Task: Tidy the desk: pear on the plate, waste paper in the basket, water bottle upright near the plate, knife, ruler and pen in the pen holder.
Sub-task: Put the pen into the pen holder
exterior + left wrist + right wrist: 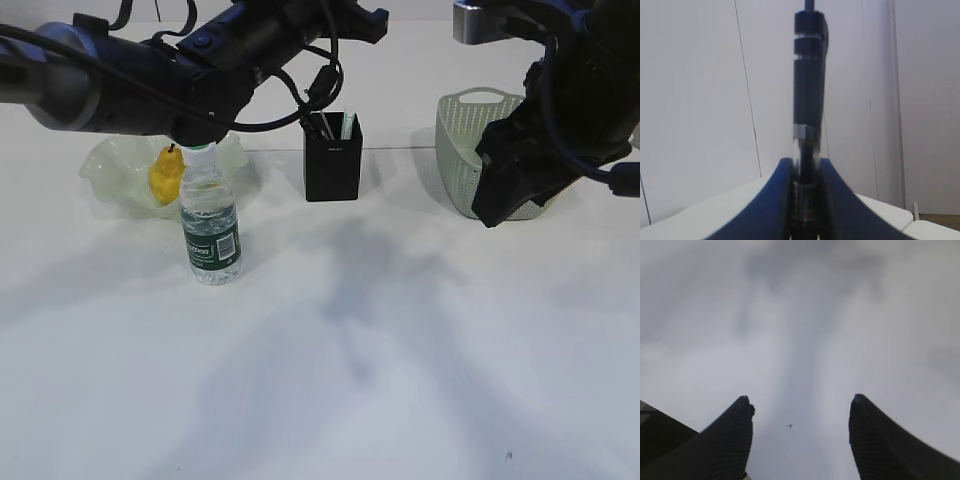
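Observation:
My left gripper (pixel 807 167) is shut on a dark pen (pixel 809 85) with a clear lower section, which stands up between the fingers. In the exterior view the left arm (pixel 250 50) reaches right, high above the black pen holder (pixel 333 165), which has some items standing in it. The pear (pixel 165 175) lies on the pale-green plate (pixel 110 170). The water bottle (pixel 210 225) stands upright in front of the plate. My right gripper (pixel 801 405) is open and empty over bare table, in front of the sage-green basket (pixel 460 140). Waste paper is not in view. I cannot make out the ruler or the knife.
The right arm (pixel 540 150) covers most of the basket's front. The white table (pixel 350 380) stretches toward the camera, with only arm shadows on it. A white wall fills the left wrist view.

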